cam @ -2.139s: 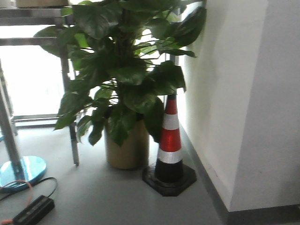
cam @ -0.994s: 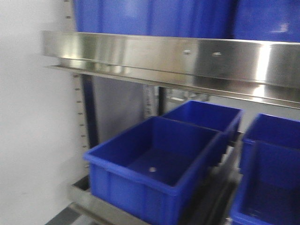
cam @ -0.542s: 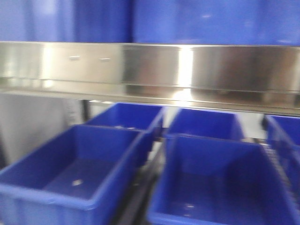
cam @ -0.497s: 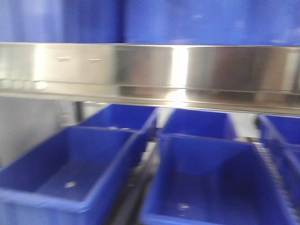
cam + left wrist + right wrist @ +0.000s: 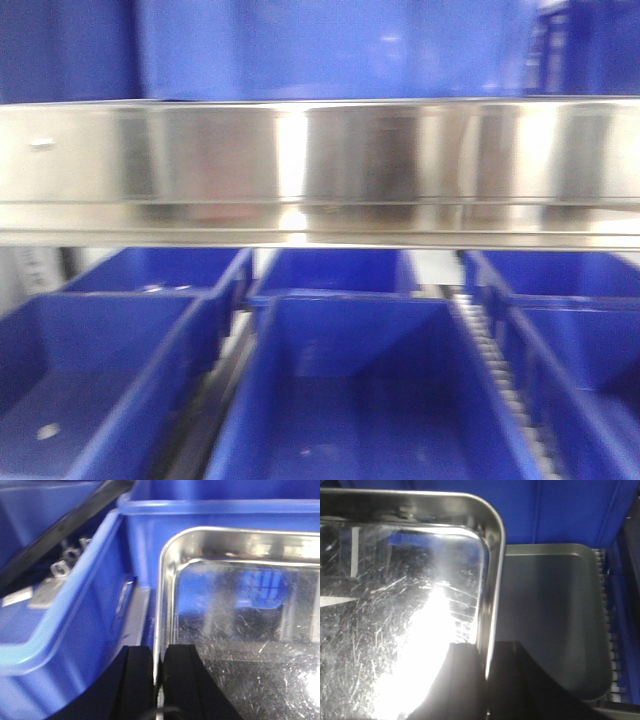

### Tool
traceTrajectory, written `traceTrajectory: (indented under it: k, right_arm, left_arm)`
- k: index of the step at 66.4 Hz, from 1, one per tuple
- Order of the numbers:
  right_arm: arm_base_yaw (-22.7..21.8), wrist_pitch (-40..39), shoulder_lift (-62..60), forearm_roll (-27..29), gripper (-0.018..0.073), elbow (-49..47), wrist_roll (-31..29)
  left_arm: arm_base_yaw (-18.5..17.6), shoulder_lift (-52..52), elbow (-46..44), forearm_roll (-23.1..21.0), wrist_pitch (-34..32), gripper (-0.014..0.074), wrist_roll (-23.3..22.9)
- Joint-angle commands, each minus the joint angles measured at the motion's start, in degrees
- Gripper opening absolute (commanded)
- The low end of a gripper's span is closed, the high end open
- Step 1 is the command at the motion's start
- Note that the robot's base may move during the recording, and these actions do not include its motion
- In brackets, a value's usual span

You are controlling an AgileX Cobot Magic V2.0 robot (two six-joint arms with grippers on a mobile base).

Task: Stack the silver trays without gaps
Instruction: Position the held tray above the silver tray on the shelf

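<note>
While each gripper clamps one rim, the tray [image 5: 240, 620] is held among blue bins [image 5: 65, 605]: left gripper [image 5: 159, 655] clenched on its left edge, right gripper [image 5: 487, 652] on its right. A second tray [image 5: 550, 625], duller, lies lower just beside it. Ahead, a steel rail [image 5: 320, 170] spans above more bins.

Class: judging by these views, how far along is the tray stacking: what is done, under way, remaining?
Done: no nested stack shows yet. In hand: the left claw and right claw each pinch a side rim of one silver tray. Remaining: seat it squarely in the duller second tray, which sits lower and offset.
</note>
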Motion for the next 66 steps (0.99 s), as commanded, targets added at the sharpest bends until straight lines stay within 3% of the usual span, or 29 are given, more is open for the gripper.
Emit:
traceTrajectory:
  k: [1, 66]
  right_arm:
    - [1.08, -23.94, -0.27, 1.62, -0.0015, -0.59, -0.42]
    - [1.08, -23.94, -0.27, 1.62, -0.0015, -0.59, -0.42]
  left_arm:
    - [-1.24, 0.58, 0.01, -2.5, -5.43, -0.0017, 0.01]
    - [-1.24, 0.58, 0.01, -2.5, -8.14, -0.0017, 0.01]
